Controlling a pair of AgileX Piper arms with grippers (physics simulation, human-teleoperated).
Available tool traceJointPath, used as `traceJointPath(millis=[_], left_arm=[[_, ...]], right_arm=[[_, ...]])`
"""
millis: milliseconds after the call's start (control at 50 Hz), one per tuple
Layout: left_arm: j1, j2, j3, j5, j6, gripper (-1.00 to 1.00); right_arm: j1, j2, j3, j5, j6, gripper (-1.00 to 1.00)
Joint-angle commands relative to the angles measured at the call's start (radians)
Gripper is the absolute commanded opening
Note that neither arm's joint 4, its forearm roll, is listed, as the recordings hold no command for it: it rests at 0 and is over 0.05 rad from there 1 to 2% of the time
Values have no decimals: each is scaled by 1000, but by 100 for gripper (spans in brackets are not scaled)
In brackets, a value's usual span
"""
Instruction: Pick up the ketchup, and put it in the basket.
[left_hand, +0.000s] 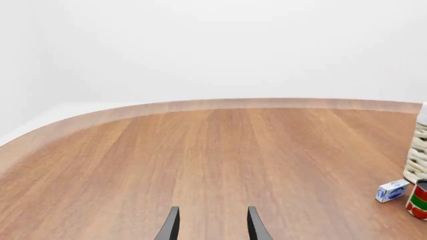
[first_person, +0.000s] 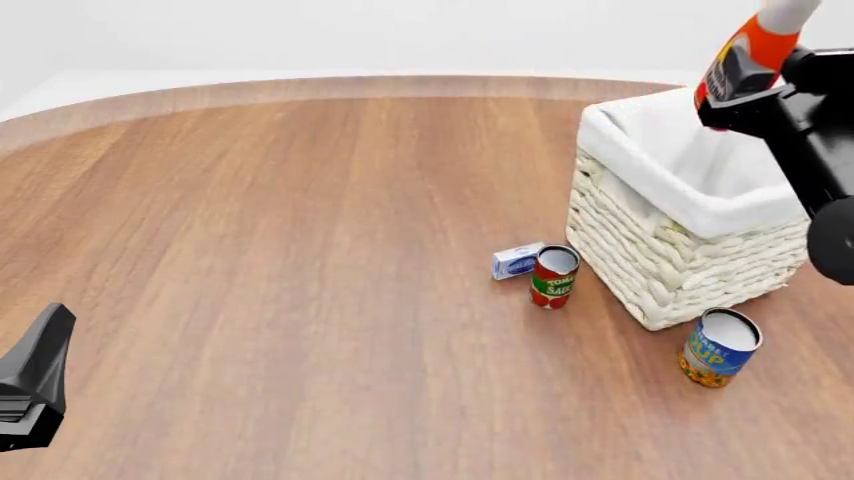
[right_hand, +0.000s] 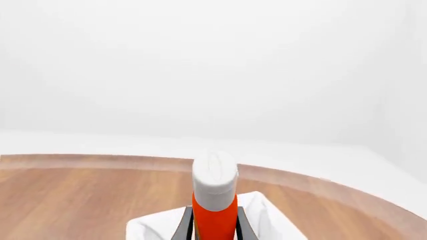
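1 ketchup (first_person: 742, 62) pinched in right pincer (right_hand: 213, 225), above basket (first_person: 694, 250), left pincer (left_hand: 212, 225) spread

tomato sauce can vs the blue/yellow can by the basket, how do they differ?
Colour: the tomato sauce can is red with a green band; the blue and yellow can is blue above, yellow below.
Size: the tomato sauce can looks slimmer, the blue and yellow can wider.
Place: the tomato sauce can stands beside the small white box, left of the basket; the blue and yellow can stands alone at its near corner.
Shared: both upright on the table, pale tops.
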Motion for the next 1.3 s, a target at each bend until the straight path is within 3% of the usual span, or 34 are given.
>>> traceJointPath(millis=[20, 400, 1300], left_arm=[[0, 0, 0, 0, 0, 100], [0, 0, 0, 0, 0, 100], [0, 0, 0, 0, 0, 100]], right_arm=[[-20, 55, -52, 47, 12, -100], [-30, 146, -115, 119, -2, -100], [-31, 217, -147, 157, -5, -100]])
